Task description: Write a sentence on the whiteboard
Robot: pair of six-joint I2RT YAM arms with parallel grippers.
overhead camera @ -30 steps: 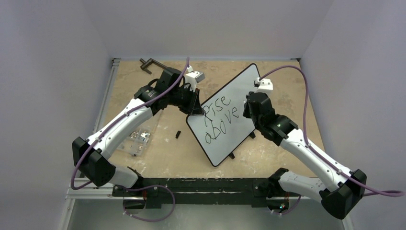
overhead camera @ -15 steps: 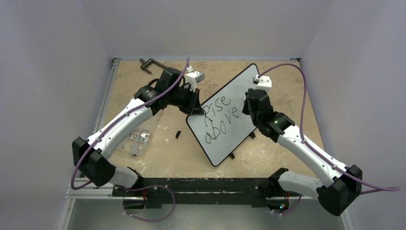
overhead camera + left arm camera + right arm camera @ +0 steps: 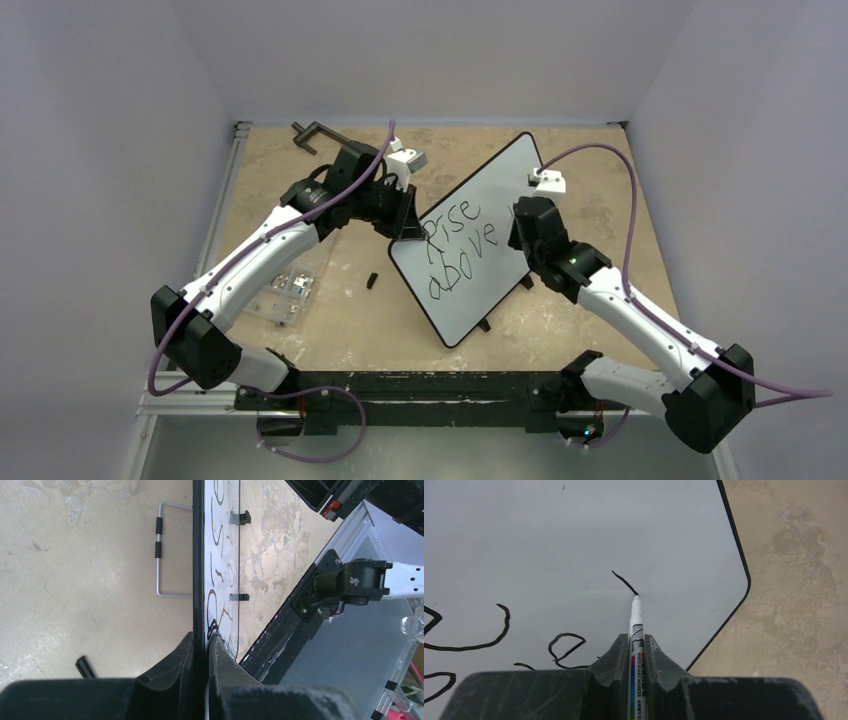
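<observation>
Touching whiteboard (image 3: 574,530), marker (image 3: 636,627) tip — sentence (image 3: 462,248) beside

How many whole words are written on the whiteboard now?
2: "Rise" on the whiteboard's upper line, "above" under it. A third has only one stroke, at the marker tip.

Left arm (image 3: 262,250) stretched to whiteboard's (image 3: 470,295) left corner, left pincer (image 3: 202,640) clamped on its rim. Right arm (image 3: 640,320) bent over whiteboard's right half, right pincer (image 3: 636,640) closed on marker (image 3: 636,616).
</observation>
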